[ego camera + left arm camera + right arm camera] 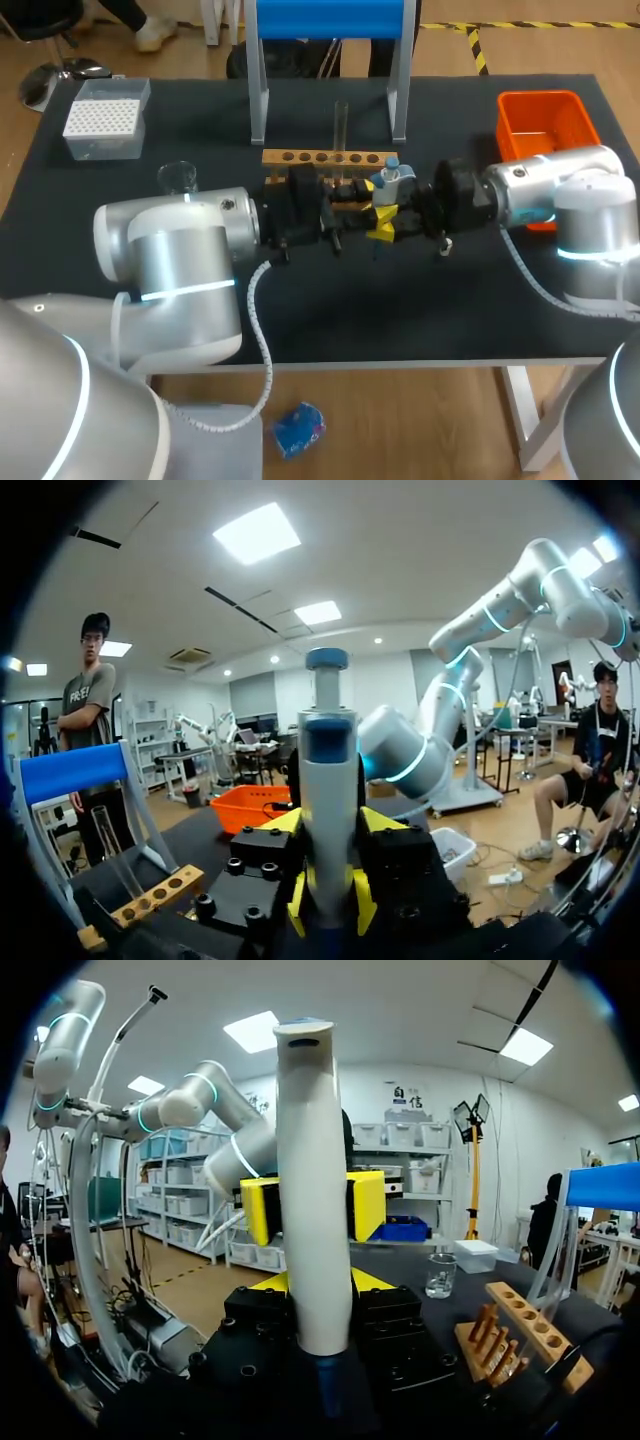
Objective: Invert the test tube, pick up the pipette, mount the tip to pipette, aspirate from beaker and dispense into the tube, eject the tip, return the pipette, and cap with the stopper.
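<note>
The pipette [388,182], white-grey with a blue plunger, is held upright over the table's middle, just in front of the wooden rack [330,157]. Both arms meet on it. In the left wrist view my left gripper [330,905] has its yellow tips pressed on both sides of the pipette [328,780]. In the right wrist view my right gripper [312,1285] is shut on the pipette's body [312,1160], with the left gripper's yellow tips just beyond. A glass test tube [341,120] stands upright in the rack. The beaker [178,178] sits at the left.
A white tip box [105,118] is at the back left and an orange bin [545,125] at the back right. A blue-topped stand [325,20] rises behind the rack. The front half of the black table [400,310] holds only my arms.
</note>
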You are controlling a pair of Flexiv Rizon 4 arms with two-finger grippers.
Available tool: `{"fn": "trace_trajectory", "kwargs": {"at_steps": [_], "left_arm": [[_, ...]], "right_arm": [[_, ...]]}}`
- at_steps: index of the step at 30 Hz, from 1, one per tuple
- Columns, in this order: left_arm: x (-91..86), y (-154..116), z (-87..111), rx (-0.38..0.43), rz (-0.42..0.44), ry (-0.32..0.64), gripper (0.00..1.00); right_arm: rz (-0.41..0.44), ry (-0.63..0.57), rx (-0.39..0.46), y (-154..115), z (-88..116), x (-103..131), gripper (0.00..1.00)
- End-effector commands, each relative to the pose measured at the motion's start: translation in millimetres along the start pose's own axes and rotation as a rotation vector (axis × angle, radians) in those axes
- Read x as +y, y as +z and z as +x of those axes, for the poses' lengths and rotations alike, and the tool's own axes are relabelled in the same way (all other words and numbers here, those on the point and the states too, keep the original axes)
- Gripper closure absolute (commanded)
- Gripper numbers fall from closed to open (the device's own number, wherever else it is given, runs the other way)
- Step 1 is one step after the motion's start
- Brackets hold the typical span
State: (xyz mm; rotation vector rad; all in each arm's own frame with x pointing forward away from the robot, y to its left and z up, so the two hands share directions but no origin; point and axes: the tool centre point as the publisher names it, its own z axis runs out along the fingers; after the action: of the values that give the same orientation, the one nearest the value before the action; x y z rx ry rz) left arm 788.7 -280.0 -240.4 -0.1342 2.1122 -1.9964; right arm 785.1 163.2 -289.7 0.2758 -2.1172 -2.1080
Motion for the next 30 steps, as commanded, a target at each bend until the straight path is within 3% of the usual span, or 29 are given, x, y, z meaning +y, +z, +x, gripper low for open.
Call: {"fn": "trace_trajectory", "kwargs": {"at_steps": [1,4,5,6,20,30], "left_arm": [[-0.3,1,5.1,0.003,-0.003,0.001,1.0],[-0.3,1,5.1,0.003,-0.003,0.001,1.0],[-0.3,1,5.1,0.003,-0.003,0.001,1.0],[-0.3,1,5.1,0.003,-0.003,0.001,1.0],[-0.3,1,5.1,0.003,-0.003,0.001,1.0],[-0.3,1,5.1,0.003,-0.003,0.001,1.0]], "right_arm": [[0.0,0.001,-0.005,-1,-3,1,1.0],[0.0,0.001,-0.005,-1,-3,1,1.0],[0.0,0.001,-0.005,-1,-3,1,0.55],[0.0,0.001,-0.005,-1,-3,1,0.0],[0.0,0.001,-0.005,-1,-3,1,0.0],[0.035,-0.02,-0.099,-68,-6,13,0.0]]}}
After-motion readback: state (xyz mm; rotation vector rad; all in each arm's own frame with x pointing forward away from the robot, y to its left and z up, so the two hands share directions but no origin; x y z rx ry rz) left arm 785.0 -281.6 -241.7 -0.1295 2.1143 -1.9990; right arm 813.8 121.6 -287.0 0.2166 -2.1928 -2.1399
